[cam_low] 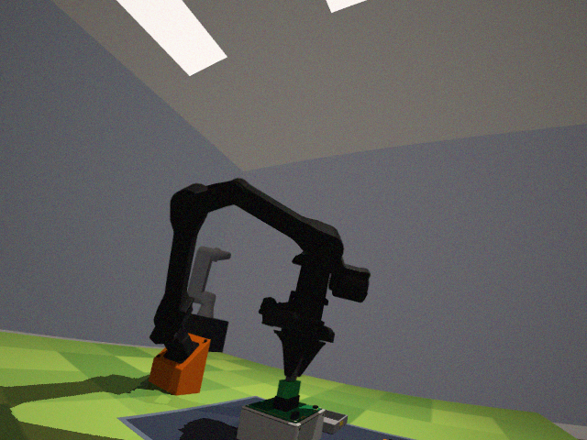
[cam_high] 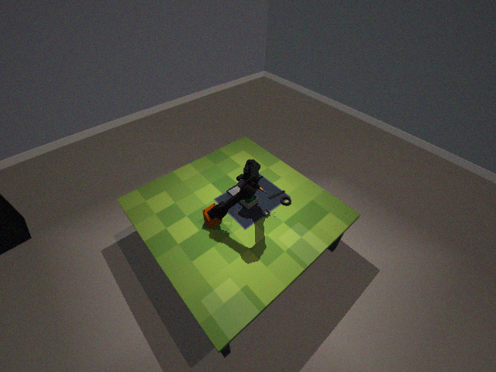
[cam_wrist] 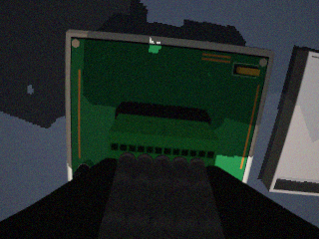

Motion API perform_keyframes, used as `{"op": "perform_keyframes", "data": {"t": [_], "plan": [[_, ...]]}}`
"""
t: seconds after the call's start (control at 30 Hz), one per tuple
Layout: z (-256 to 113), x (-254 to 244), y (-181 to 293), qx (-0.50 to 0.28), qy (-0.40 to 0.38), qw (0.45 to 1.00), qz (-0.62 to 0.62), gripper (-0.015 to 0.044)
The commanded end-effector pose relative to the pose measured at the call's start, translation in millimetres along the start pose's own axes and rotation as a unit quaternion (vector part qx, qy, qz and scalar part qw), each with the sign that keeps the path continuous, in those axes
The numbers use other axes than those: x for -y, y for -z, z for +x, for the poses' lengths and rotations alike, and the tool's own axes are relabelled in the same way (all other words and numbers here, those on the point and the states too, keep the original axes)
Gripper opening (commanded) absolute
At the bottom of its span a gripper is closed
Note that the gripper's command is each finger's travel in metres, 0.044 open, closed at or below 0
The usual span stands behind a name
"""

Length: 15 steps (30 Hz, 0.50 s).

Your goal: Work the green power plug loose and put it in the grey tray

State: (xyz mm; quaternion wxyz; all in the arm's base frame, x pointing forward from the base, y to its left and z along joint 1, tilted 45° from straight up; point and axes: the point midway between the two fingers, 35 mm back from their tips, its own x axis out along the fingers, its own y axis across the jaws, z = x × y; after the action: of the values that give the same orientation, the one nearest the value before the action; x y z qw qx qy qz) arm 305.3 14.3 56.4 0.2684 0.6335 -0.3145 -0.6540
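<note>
While the parallel-jaw gripper (cam_low: 292, 377) (cam_wrist: 161, 173) is pointing down over the circuit board (cam_low: 303, 413) (cam_wrist: 150, 80), its fingers are pinching the green power plug (cam_low: 288, 389) (cam_wrist: 161, 133) near the top. The plug is sitting upright in its black socket (cam_low: 286, 402) (cam_wrist: 161, 111), and in the wrist view its row of small dark openings is facing the camera just ahead of the fingertips. The step in hand is, by all appearances, the loosening: the grip is bearing on the plug, and the plug is not yet standing free of the socket. Around the socket, the board is resting on a pale box-shaped base (cam_low: 268, 424), which is standing on the blue-grey mat (cam_high: 245, 225) (cam_low: 156, 423) (cam_wrist: 25, 144). Beyond the board's edge, the shallow grey tray (cam_high: 233, 190) (cam_low: 334, 421) (cam_wrist: 301, 129) is lying beside the base, apart from it, and is waiting for the plug. The next move is calling for a firm hold and a gentle rocking from side to side, with only a light lift, until the plug is giving way; a straight pull is likely only straining the board or slipping the fingers off. Carrying across to the tray is coming after that.
</note>
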Motion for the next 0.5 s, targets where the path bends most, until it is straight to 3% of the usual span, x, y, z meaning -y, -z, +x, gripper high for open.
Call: {"op": "perform_keyframes", "data": {"t": [0.0, 0.27, 0.47], "plan": [[-16.5, -0.2, -1.2, -0.016, 0.019, 1.000, -0.010, 0.0000], [-16.9, -15.6, -0.8, -0.015, 0.108, 0.994, -0.012, 0.0000], [-18.5, -8.5, -1.0, -0.015, 0.066, 0.998, -0.011, 0.0000]]}}
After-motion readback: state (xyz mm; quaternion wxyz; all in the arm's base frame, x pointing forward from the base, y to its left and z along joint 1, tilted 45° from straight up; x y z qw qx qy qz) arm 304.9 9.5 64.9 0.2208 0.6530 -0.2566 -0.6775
